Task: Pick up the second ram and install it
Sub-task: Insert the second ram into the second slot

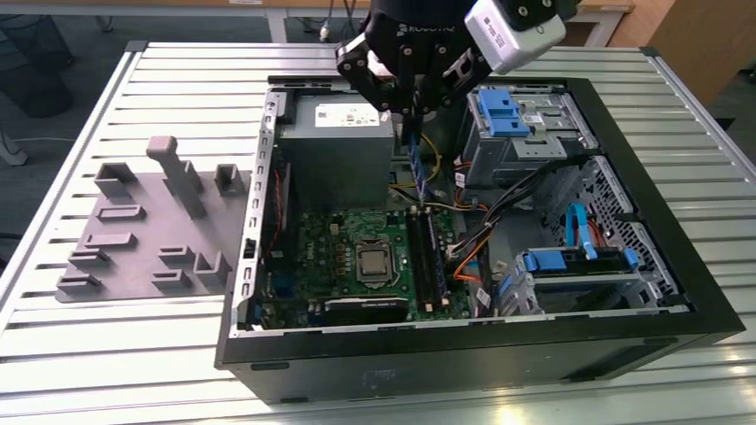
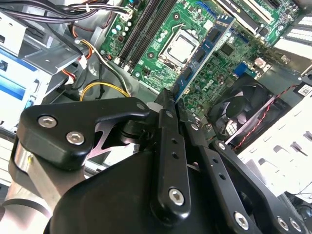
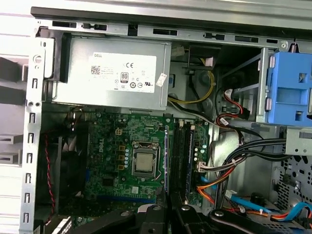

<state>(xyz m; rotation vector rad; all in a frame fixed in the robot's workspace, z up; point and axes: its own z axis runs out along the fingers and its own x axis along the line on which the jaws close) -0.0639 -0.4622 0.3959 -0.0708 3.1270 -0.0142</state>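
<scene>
Above the open case, at the top centre of the exterior view, the gripper hangs with its fingers closed on the ram. That blue stick runs from the fingertips toward the upper right of the second wrist view, its flat face showing over the motherboard, beside the CPU. Lower centre of the first wrist view, the memory slots lie just beyond the fingertips.

The green motherboard lies below the grey power supply, blue drive-bay clip beside.
</scene>
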